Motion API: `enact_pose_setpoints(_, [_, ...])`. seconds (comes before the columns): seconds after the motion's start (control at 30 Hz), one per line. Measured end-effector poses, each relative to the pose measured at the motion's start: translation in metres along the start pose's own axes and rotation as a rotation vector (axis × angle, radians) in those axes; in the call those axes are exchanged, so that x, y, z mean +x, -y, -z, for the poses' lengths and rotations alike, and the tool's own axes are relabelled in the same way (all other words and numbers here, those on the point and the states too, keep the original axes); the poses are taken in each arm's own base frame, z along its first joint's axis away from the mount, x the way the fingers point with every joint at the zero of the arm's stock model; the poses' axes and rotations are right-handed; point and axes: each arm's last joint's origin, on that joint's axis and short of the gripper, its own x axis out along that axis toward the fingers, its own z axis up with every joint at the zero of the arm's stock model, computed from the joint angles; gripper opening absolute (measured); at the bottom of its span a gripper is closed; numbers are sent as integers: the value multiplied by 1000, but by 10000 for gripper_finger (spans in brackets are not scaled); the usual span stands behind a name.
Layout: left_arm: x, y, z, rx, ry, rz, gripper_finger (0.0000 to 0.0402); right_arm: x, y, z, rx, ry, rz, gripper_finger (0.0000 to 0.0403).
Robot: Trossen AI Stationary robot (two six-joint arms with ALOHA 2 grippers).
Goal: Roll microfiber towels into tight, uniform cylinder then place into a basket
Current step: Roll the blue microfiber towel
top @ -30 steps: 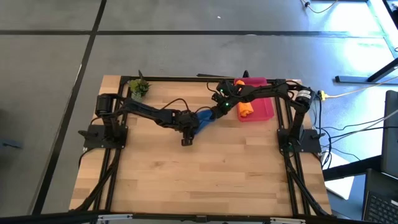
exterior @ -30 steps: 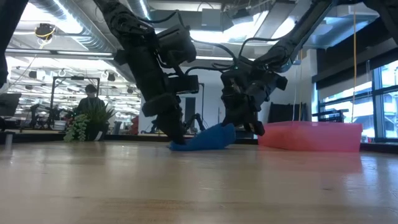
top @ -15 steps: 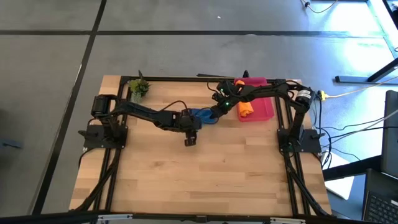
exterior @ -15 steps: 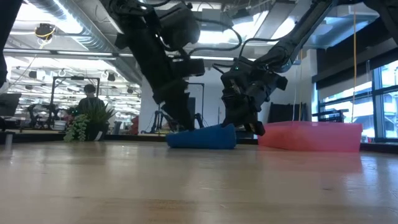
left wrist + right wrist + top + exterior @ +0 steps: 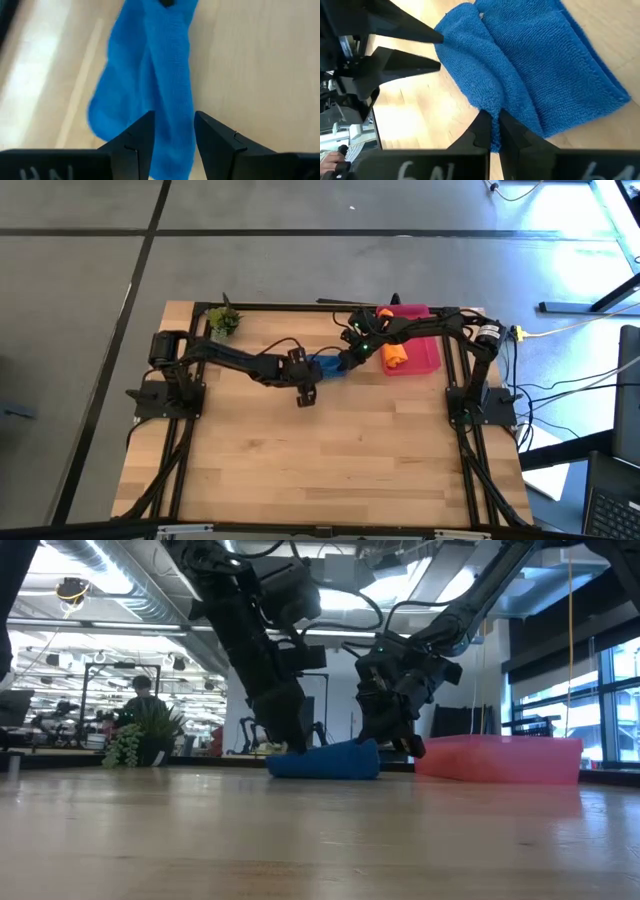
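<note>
The blue towel (image 5: pixel 328 367) lies loosely folded on the table left of the pink-red basket (image 5: pixel 428 358); it also shows in the low view (image 5: pixel 325 762). The orange towel (image 5: pixel 396 356) lies rolled inside the basket. My right gripper (image 5: pixel 495 114) is shut on the blue towel at its end nearer the basket. My left gripper (image 5: pixel 173 116) is open at the towel's other end, its fingers pointing down over the towel's ridge (image 5: pixel 167 75). My left gripper touches the towel's folded end (image 5: pixel 446 41) with one fingertip (image 5: pixel 436 35). The other fingertip (image 5: pixel 434 63) stands just off the towel's edge over the table. My right gripper pinches a fold of the blue towel (image 5: pixel 492 102) between its two fingers, which come slanting down from the basket's side. The towel lies on the table, slack.
A small green potted plant (image 5: pixel 224 322) stands at the table's far left corner. The basket's wall (image 5: pixel 500 760) is close behind my right gripper. Bare wood lies toward the near edge. A person shows in the room beyond the table.
My left gripper has moved a little toward the table's far edge. The blue towel's left end, which sloped down to the table, has moved toward the far edge. The towel is now loosely folded.
</note>
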Motion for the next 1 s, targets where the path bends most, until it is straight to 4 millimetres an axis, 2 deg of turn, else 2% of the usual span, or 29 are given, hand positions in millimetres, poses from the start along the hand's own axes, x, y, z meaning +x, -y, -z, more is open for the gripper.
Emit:
enact_pose_setpoints(0.37, [12,-2,3,-9,-26,39,124,0,0,-1,-7,9,5,15])
enact_pose_setpoints(0.47, [16,0,7,0,-54,41,98,0,0,-1,-10,12,3,15])
enact_pose_setpoints(0.67, [12,-3,7,-4,-59,44,10,0,0,0,-14,2,8,15])
enact_pose_setpoints(1.0, [-4,-29,-18,-44,-87,307,1,0,3,5,-10,-40,41,15])
